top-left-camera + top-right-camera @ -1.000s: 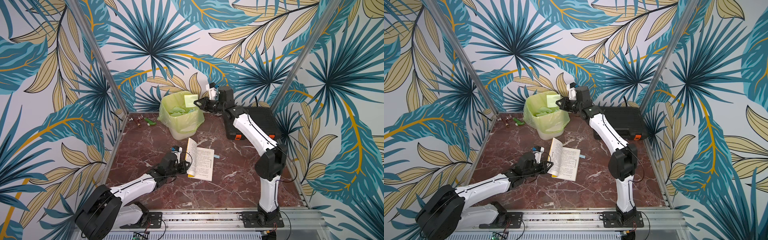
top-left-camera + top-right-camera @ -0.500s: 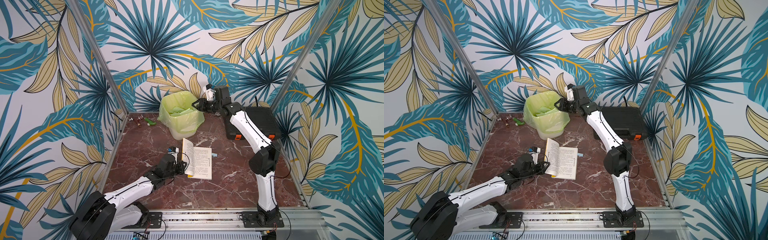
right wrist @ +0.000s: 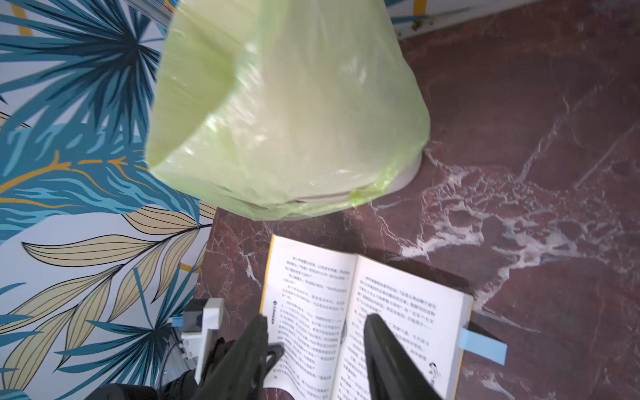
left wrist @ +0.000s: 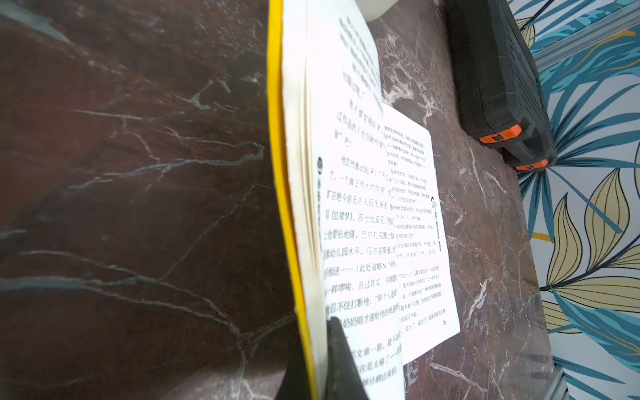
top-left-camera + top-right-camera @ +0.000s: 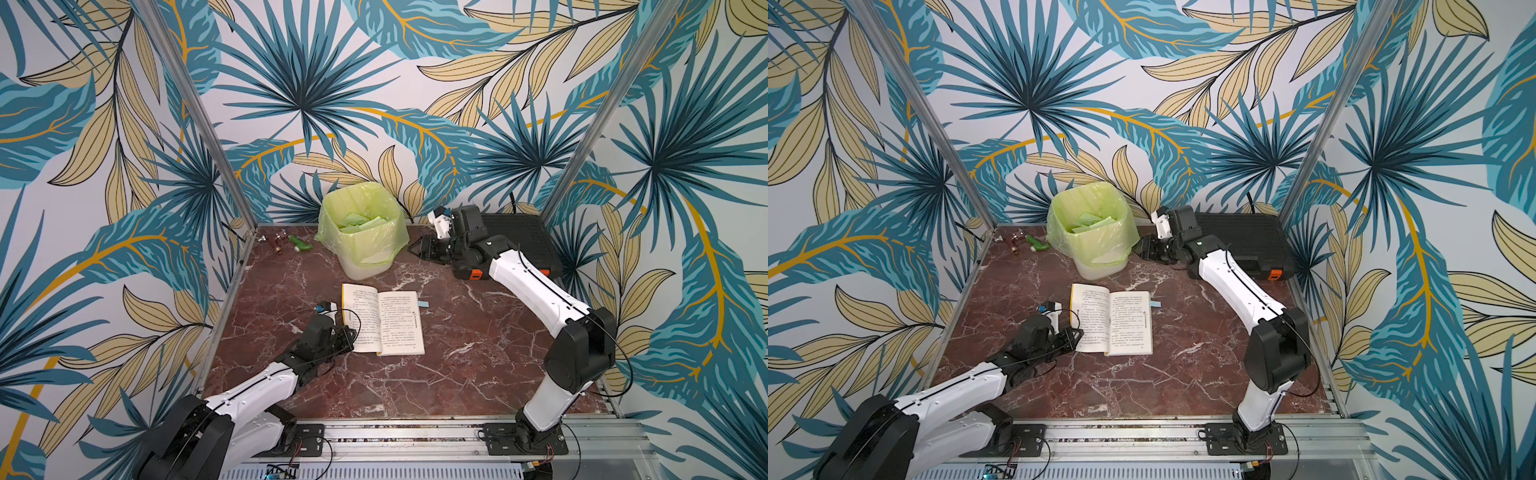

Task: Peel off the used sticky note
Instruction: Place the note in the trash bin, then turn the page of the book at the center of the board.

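My left gripper (image 5: 350, 335) is clamped on the near corner of the book's (image 5: 384, 318) left-hand side, yellow cover and pages pinched together between the fingers, as the left wrist view shows (image 4: 317, 367). My right gripper (image 5: 420, 249) hangs beside the green-lined bin (image 5: 374, 245), close to the black case (image 5: 519, 237); its jaws stand apart with nothing between them, plain in the right wrist view (image 3: 317, 323).

The used sticky note (image 5: 424, 304) is, I judge, the small blue tab that juts out from the outer edge of the right-hand page; it shows in both top views (image 5: 1157, 304) and lies flat on the marble just beside the book.

The coming move turns on this. The tab sits on the side of the book that faces my right arm, while the whole open book lies between it and my left gripper; so the right gripper is the one to take it. From that gripper the tab lies toward the near edge of the table and below. Its long axis runs straight out from the page edge, across the spine's line; in the right wrist view (image 3: 483, 346) it falls outside the gap between my fingers, so I must shift over and turn the jaws to close across its free end.
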`<state>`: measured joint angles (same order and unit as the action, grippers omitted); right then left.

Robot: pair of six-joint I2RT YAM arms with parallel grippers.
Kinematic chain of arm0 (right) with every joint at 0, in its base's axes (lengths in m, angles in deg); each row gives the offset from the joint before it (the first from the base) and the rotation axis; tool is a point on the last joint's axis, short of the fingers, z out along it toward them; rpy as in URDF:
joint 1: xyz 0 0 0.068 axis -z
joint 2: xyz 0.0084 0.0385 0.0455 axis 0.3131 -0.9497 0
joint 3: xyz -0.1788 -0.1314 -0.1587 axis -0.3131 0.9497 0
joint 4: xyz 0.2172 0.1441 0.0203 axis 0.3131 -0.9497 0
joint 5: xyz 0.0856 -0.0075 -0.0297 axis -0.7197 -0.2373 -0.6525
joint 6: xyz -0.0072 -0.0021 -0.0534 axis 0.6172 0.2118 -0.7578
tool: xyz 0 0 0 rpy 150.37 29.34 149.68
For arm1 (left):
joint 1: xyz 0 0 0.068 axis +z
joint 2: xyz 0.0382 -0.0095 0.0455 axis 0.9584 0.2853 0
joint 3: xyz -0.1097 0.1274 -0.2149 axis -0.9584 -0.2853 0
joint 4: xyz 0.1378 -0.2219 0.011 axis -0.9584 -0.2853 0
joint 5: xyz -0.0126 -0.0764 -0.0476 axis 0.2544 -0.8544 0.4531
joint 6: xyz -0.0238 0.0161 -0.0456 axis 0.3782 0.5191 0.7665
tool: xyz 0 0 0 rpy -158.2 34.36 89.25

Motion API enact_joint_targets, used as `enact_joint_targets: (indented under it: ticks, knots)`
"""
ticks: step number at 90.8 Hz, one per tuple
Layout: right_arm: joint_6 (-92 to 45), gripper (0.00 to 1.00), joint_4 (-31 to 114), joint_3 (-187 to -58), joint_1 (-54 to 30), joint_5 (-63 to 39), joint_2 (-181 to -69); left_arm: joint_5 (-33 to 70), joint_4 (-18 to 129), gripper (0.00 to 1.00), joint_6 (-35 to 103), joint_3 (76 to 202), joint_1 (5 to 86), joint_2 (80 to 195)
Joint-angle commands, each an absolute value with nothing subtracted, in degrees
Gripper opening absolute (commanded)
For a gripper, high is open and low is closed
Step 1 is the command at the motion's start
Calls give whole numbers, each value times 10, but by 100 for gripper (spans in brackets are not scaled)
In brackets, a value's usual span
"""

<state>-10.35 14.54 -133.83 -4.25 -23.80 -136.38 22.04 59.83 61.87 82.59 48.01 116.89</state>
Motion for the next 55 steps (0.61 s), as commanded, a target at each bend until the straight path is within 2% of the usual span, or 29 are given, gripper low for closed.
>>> enact_joint_targets:
  ticks: [1,23,40,55]
  knots:
    - [-100,49,173,-1260,-35,-254,-1347,216,551,0,606,805,493,1165]
    - [-80,54,220,-1164,-7,-289,-1360,208,530,0,583,805,518,1162]
    - [-72,57,259,-1137,16,-296,-1390,204,529,0,578,811,521,1170]
    - [-59,60,325,-1137,30,-352,-1436,202,523,0,574,818,521,1176]
